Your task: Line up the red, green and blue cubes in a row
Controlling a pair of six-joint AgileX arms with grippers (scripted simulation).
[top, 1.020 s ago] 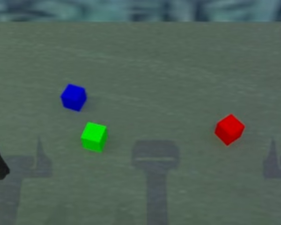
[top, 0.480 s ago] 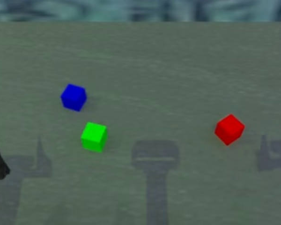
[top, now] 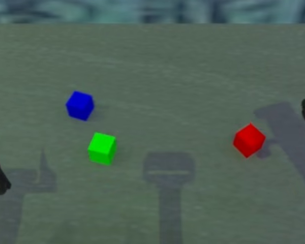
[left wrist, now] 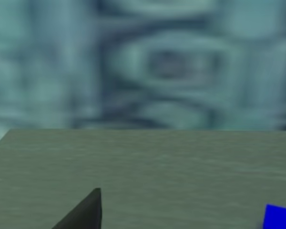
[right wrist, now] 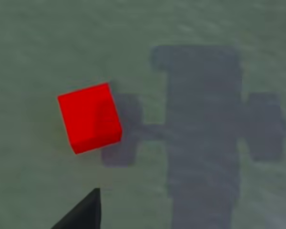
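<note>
Grey-green table point(top: 193, 66), blue cube point(top: 80, 105), green cube point(top: 101, 148), red cube point(top: 249, 140)

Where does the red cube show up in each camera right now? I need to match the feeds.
Top view: red cube sits on the table's right side, apart from the other cubes, with the right arm's shadow beside it.
Left wrist view: not in it; only a corner of the blue cube shows.
Right wrist view: red cube lies on the table below the camera.
Shared landmark: the arm's dark shadow touching the red cube.
</note>
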